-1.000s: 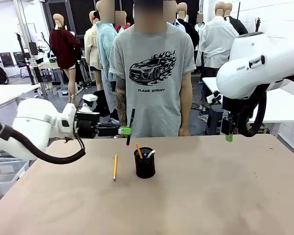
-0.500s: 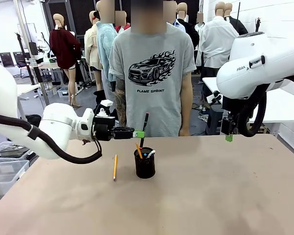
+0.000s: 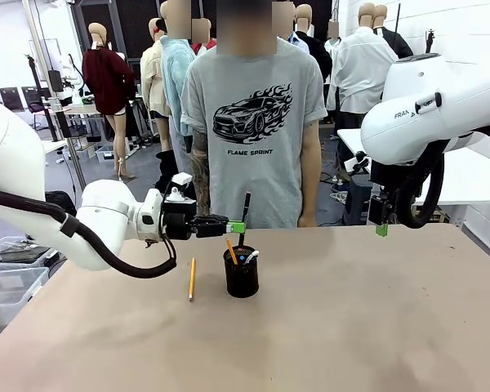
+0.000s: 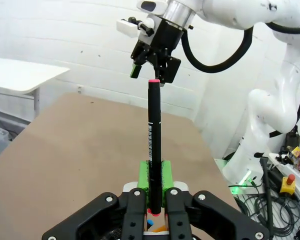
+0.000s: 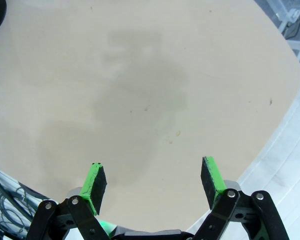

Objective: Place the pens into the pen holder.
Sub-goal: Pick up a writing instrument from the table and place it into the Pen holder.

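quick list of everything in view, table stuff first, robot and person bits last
table: one, tan, across the front view
pen holder: one, black mesh, table centre
orange pencil: one, yellow-orange, leaning in the pen holder
white pen: one, silvery-white, in the pen holder
yellow pencil: one, yellow, lying on the table left of the pen holder
black pen: one, black with a red tip, upright over the pen holder's mouth
left end effector: one, black with green pads, shut on the black pen
right end effector: one, black with green pads, open, over bare table
person: one, grey printed T-shirt, far side
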Tool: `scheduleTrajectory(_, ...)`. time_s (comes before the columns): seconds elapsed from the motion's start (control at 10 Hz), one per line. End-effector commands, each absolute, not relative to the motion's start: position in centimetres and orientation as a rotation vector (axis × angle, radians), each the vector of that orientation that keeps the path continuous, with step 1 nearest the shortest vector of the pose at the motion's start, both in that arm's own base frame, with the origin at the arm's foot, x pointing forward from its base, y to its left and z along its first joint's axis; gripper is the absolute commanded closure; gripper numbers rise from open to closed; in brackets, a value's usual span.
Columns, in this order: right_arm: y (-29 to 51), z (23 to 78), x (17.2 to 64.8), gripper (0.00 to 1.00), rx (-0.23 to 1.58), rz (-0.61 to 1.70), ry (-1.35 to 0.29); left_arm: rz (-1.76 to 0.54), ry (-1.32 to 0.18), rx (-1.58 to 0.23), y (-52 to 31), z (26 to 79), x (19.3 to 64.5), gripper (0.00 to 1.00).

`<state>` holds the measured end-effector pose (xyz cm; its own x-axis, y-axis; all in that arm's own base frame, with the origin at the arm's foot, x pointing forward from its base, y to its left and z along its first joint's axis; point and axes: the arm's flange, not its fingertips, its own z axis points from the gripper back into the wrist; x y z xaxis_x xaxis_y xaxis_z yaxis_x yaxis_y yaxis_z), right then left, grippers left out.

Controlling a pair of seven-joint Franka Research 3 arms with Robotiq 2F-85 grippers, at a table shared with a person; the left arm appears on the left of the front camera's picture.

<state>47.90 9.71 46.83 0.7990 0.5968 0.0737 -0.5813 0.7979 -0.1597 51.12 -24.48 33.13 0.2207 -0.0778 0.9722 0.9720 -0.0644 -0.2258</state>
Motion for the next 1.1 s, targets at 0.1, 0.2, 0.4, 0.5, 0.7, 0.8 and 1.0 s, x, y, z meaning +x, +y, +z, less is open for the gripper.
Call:
scheduleTrajectory(0.1,9.7,46.8,47.9,0.06,-0.134,0.626,-0.122,-1.195,-1.011,-1.285,-24.8,31.5,50.8,1.0)
scheduleTrajectory(0.2,9.7,46.8,47.9,0.06,-0.134,0.626,-0.122,-1.205,-1.014,-1.272,-24.9,30.9,50.9,1.0)
scheduleTrajectory(0.4,9.7,46.8,47.9,0.06,-0.134,0.626,-0.122,-1.191,-1.038,-1.226,-25.0,30.0,51.7,1.0)
scheduleTrajectory(0.5,9.7,46.8,47.9,0.06,-0.134,0.626,-0.122,-1.189,-1.039,-1.187,-25.1,29.5,52.1,1.0)
scheduleTrajectory(0.7,9.7,46.8,47.9,0.06,-0.134,0.626,-0.122,-1.185,-1.013,-1.197,-25.1,29.0,52.1,1.0)
scheduleTrajectory(0.8,9.7,46.8,47.9,0.06,-0.134,0.626,-0.122,-1.202,-1.01,-1.18,-25.3,28.7,52.0,1.0)
scheduleTrajectory(1.0,9.7,46.8,47.9,0.06,-0.134,0.626,-0.122,-1.211,-0.997,-1.166,-25.5,28.3,52.1,1.0)
